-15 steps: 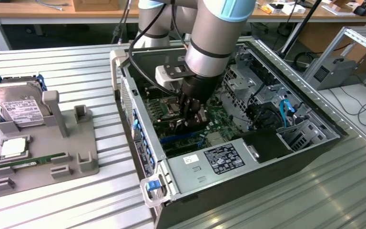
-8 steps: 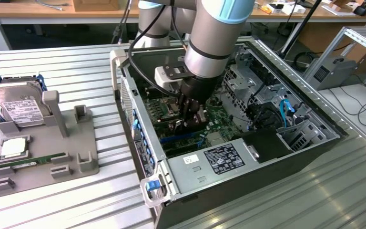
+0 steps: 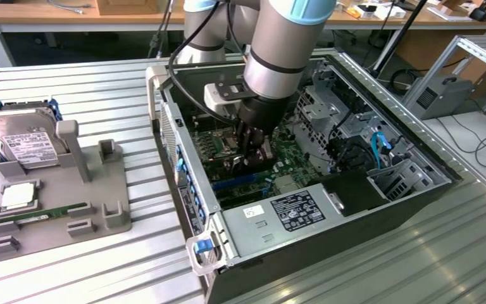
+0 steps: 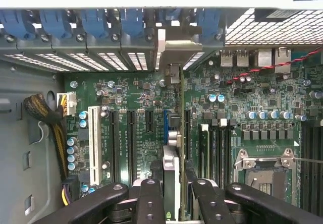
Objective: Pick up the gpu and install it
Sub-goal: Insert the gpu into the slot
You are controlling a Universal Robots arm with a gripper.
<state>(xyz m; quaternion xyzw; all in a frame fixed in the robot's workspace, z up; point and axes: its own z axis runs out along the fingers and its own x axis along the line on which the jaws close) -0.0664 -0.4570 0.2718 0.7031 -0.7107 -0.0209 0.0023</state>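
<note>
Ribbed metal table (image 3: 74, 278) carries open computer case (image 3: 412, 158) | gripper (image 4: 174, 193) inside case, fingers (image 4: 151, 201) clamped on gpu (image 4: 172, 133) | gpu stands on edge over motherboard (image 4: 136, 98), bracket (image 4: 174, 47) at rear slots | grey holder (image 3: 53, 209) with hard drive (image 3: 23, 136) on exterior view's left

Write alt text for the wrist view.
Seen edge-on, the gpu stands upright in the gripper over a green motherboard, its metal bracket meeting the case's rear slots.
</note>
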